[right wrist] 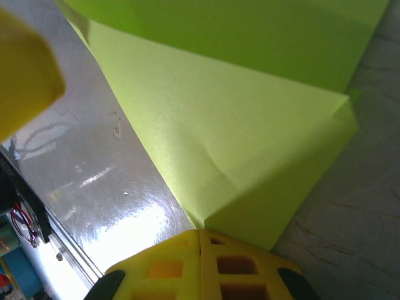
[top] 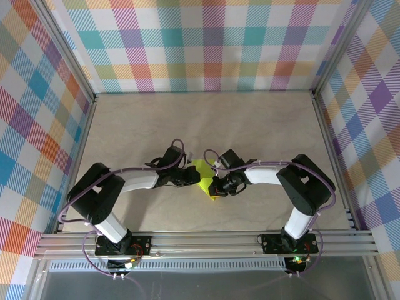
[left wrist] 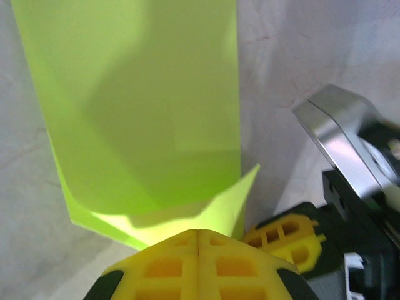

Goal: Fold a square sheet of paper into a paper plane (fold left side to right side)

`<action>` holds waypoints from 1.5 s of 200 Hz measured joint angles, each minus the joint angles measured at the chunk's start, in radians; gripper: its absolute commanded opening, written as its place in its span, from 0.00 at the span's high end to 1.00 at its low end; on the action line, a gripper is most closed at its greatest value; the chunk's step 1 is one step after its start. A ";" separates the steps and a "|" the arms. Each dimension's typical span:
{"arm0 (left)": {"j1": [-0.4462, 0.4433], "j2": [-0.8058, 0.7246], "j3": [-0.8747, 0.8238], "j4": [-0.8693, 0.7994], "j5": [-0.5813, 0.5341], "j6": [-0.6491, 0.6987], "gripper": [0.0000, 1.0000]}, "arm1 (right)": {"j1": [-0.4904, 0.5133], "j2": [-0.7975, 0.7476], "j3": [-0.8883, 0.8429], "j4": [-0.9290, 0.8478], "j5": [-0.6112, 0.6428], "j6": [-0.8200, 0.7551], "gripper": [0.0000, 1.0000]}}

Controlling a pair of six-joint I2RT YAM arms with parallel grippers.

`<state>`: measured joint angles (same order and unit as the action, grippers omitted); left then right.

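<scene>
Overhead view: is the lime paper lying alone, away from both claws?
No: the paper lies between the left claw and the right claw, both tips at it.

**Your two arms meet at the sheet of paper [top: 203,170]**

On the table [top: 262,125], nearer its front edge than its back, the sheet lies between your left gripper [top: 189,179], at its left side, and your right gripper [top: 217,186], at its near right corner. The arm bases stand well apart at the near edge.
</scene>
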<state>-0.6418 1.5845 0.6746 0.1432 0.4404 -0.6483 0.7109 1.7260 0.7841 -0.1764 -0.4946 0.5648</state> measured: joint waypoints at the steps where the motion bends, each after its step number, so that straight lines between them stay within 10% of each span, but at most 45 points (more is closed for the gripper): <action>1: 0.000 -0.002 -0.002 0.001 -0.001 0.000 1.00 | 0.000 0.000 0.000 0.000 0.000 0.000 1.00; 73: -0.124 -0.019 -0.077 0.146 -0.039 -0.074 1.00 | 0.000 0.005 -0.004 0.000 0.000 0.000 1.00; 300: -0.104 0.083 -0.052 0.137 -0.061 -0.095 1.00 | 0.009 0.013 0.016 -0.043 0.023 -0.005 1.00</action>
<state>-0.7460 1.6672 0.6224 0.2802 0.3790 -0.7437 0.7200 1.7390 0.8005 -0.2195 -0.4721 0.5602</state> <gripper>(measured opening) 0.049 0.060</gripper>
